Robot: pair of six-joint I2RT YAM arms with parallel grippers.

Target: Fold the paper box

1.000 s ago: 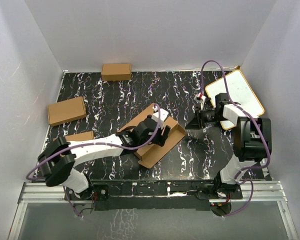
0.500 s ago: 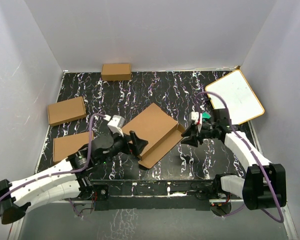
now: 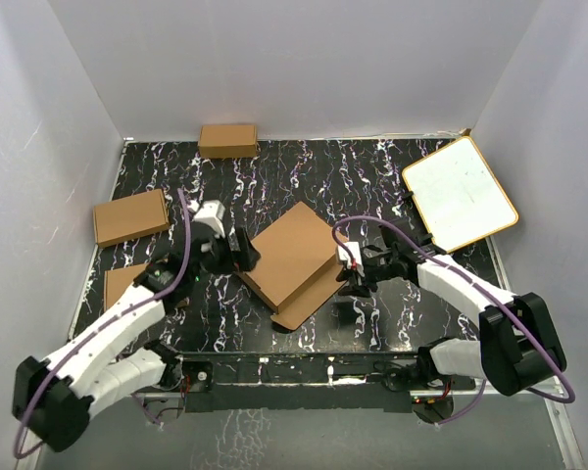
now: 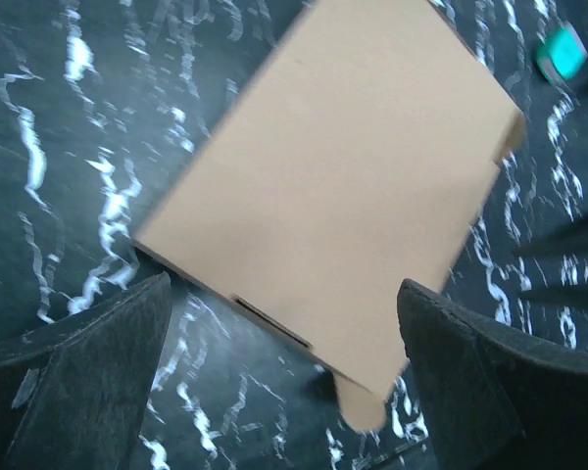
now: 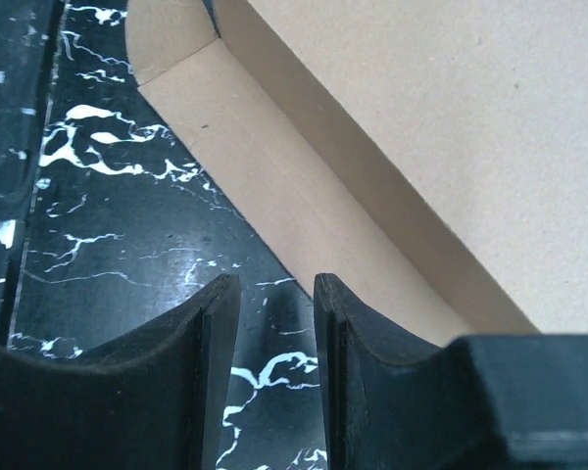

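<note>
Left wrist showed box (image 4: 343,186) beyond left gripper (image 4: 284,294), jaws wide; probably light, stiff; right gripper (image 5: 271,289) part open, empty; flap (image 5: 274,186) ahead suited pinching.

Black white-veined table (image 3: 304,176), walled in white.
- Paper box (image 3: 292,257): flat brown cardboard, centre, lying diagonally, with a lower flap along its near-right side.
- Left gripper (image 3: 247,257): at the box's left edge.
- Right gripper (image 3: 345,281): just beside the box's right flap.
- Small cardboard boxes, three: far edge (image 3: 227,140); left (image 3: 130,216); near left (image 3: 122,285), partly under the left arm.
- White board with tan rim (image 3: 460,193): far right, tilted.
</note>
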